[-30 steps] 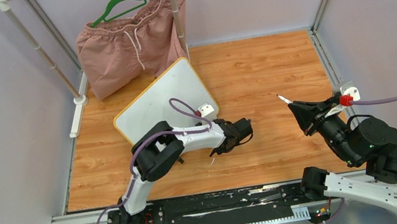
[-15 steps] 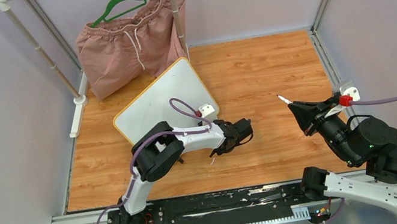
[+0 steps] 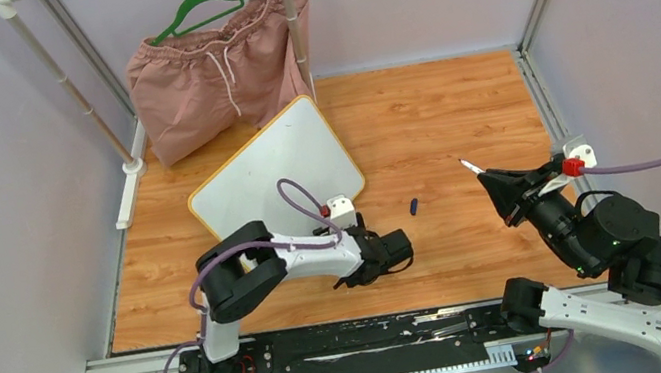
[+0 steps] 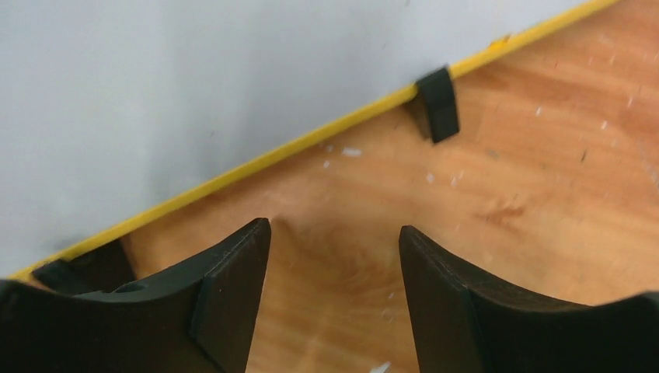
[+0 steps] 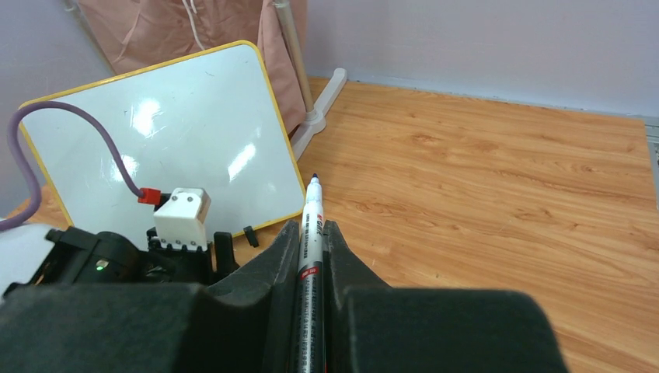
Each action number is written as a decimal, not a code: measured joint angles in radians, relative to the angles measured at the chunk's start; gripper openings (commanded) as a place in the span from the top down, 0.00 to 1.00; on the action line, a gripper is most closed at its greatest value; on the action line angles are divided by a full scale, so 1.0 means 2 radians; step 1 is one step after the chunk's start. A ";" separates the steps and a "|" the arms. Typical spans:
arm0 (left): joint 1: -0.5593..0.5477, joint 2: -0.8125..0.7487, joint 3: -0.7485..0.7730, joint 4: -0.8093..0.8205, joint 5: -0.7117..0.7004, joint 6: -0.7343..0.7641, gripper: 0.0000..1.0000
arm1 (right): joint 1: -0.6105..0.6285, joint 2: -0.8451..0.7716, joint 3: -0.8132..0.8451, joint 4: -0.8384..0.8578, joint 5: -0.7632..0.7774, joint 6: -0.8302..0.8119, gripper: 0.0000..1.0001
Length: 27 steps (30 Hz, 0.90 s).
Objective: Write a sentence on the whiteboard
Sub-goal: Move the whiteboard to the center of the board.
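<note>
The whiteboard (image 3: pixel 268 169) lies tilted on the wooden table at the back left, yellow-framed, its face plain white (image 5: pixel 171 132); no sentence shows on it. My left gripper (image 3: pixel 400 250) sits low just in front of the board's near edge, open and empty (image 4: pixel 334 303). The left wrist view shows the board's yellow rim (image 4: pixel 233 175) and two black feet (image 4: pixel 437 105). My right gripper (image 3: pixel 501 186) hovers at the right, shut on an uncapped marker (image 5: pixel 309 256) whose tip (image 3: pixel 465 164) points toward the board. A small blue cap (image 3: pixel 414 205) lies on the table between the arms.
Pink shorts (image 3: pixel 221 68) hang on a green hanger from a white rack whose pole (image 3: pixel 292 21) stands right behind the whiteboard. Lilac walls close in the left, back and right sides. A black rail (image 3: pixel 332 343) runs along the near edge.
My left gripper opened and drew back toward the near edge, leaving the blue cap it had held on the table. The right arm with the marker barely moved.
</note>
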 measured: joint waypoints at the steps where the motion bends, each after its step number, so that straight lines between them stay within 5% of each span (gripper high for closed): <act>1: -0.005 -0.008 -0.010 0.000 0.004 0.000 0.32 | 0.000 0.000 0.000 0.000 0.000 0.001 1.00; 10: -0.067 -0.104 -0.117 -0.008 0.060 -0.025 0.33 | 0.000 0.000 -0.005 0.000 -0.005 0.007 1.00; 27: -0.061 -0.184 -0.210 -0.058 0.085 -0.161 0.37 | 0.000 0.002 -0.010 0.000 -0.021 0.015 1.00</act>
